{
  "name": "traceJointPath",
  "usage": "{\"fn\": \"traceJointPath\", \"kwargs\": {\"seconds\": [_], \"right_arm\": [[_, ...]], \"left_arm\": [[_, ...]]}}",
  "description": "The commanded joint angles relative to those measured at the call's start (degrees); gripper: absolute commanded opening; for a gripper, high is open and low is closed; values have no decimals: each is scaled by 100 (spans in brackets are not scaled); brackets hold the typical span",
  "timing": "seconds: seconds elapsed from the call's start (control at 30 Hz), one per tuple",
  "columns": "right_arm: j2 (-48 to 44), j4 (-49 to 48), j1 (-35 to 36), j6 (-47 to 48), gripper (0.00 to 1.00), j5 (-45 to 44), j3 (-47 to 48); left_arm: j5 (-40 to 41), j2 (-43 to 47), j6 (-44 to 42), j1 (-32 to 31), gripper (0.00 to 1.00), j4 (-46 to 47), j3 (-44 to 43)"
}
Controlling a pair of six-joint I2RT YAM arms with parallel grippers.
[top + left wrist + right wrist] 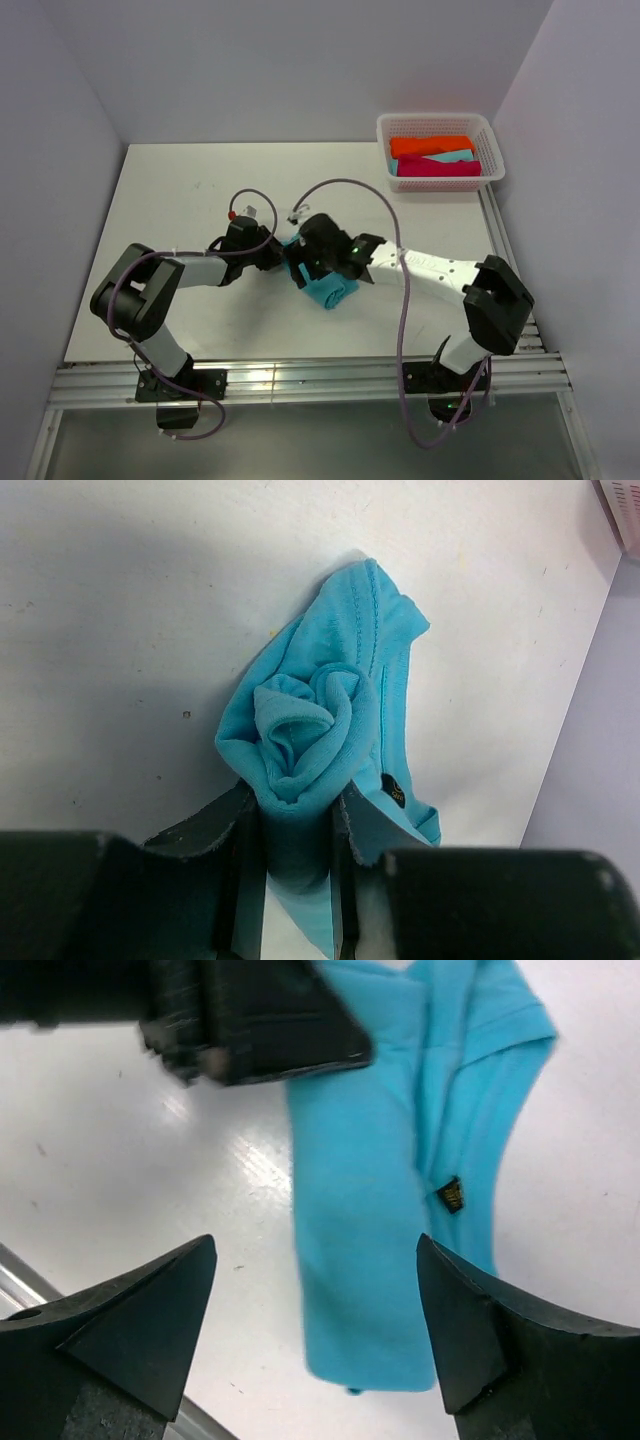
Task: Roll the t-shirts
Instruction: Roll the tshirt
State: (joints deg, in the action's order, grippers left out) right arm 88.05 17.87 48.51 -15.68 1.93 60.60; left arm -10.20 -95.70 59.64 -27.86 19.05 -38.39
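Note:
A turquoise t-shirt lies only partly rolled at the middle of the table. In the left wrist view the roll shows its spiral end, and my left gripper is shut on that end, one finger on each side. My right gripper stands open above the other part of the same shirt, its fingers apart and touching nothing. From above, the left gripper and the right gripper sit close together over the shirt. The left gripper's dark fingers show at the top of the right wrist view.
A white lattice basket stands at the table's back right corner, holding an orange t-shirt, a pale turquoise one and a magenta one. Cables loop over both arms. Walls close in the table on the left, back and right.

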Motion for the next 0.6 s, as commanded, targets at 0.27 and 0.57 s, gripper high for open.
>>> {"fn": "traceJointPath", "kwargs": {"seconds": [0.27,0.57], "right_arm": [[1626,1386,2223,400,88,-4277,1269],[2471,1518,2400,311,87,-5343,1481]], "left_arm": [[-105,-19,57,-44,19,-700,-239],[-360,34,145,-36,19,-806,-248]]}}
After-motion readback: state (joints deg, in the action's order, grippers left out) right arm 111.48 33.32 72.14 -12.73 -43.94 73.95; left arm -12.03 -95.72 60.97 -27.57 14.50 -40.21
